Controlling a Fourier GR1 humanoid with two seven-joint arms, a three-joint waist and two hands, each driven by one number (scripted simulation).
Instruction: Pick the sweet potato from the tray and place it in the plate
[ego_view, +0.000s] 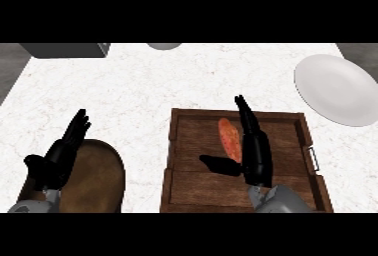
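Right hand (255, 150) beside sweet potato (229, 139) — perhaps touching

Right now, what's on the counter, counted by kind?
Sweet potato: 1
Tray: 1
White plate: 1
Brown board: 1
Grey box: 1
Grey round thing at the far edge: 1
Total: 6

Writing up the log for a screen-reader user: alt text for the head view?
The robot's right hand, fingers straight, is over a wooden tray right beside an orange sweet potato lying in it. A white plate sits on the marble counter at the upper right, apart from the tray. The left hand rests open at lower left over a brown rounded object.
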